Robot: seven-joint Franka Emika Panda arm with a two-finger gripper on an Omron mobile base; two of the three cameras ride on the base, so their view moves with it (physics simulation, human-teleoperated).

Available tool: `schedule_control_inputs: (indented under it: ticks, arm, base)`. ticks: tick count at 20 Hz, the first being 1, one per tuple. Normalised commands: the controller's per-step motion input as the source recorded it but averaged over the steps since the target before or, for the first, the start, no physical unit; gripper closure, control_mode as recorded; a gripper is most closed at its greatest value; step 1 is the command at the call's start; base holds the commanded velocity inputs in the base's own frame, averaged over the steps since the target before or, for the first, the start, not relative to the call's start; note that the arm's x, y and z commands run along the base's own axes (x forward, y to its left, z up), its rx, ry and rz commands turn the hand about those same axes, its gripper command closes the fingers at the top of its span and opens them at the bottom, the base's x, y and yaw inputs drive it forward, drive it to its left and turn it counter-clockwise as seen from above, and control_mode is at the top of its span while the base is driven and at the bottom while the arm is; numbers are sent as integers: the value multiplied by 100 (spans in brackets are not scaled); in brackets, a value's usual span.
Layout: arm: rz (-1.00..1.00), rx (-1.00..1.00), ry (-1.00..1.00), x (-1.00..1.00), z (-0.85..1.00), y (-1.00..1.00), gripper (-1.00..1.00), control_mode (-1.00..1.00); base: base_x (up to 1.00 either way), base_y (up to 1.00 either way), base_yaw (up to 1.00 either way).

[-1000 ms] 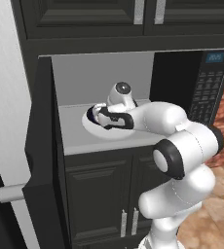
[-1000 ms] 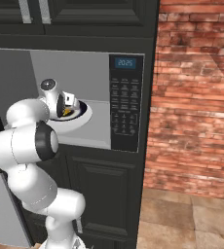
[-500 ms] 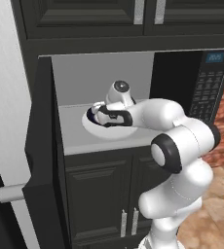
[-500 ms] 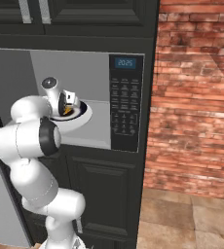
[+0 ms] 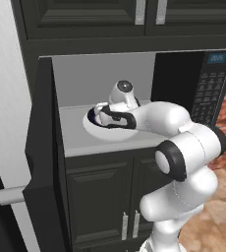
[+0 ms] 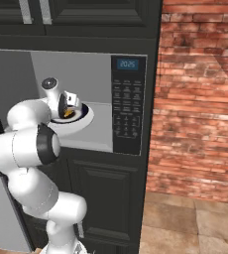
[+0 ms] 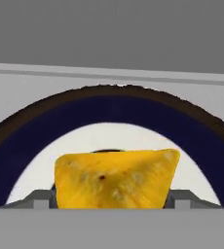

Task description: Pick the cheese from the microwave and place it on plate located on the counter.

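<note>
1. Cheese [image 7: 115,178], one yellow-orange wedge, lies in the white dish [image 6: 84,117] with a dark navy band, inside the microwave [image 6: 128,104].
2. One blue display [image 6: 128,63] tops the button panel; its digits read 2025.
3. One end effector [image 6: 69,112] reaches into the dish; in the hand view the wedge sits right at its fingertips, between them.
4. Whether the fingers are clamped on the wedge or merely flank it, I cannot tell.
5. One black door [image 5: 46,162] stands open at the left.
</note>
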Motion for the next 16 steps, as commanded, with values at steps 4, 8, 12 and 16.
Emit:
schedule_control_inputs:
  ticks: [4,8,12,16]
  arm:
    - [0,0,-2,-89,42,-34,100,-100]
    - [-1,0,0,-100,45,-11,100,-100]
    - [0,0,0,-100,69,-27,100,-100]
    - [0,0,0,-100,76,-19,100,-100]
  base:
    - [0,0,0]
    - [0,0,0]
    - [0,0,0]
    - [0,0,0]
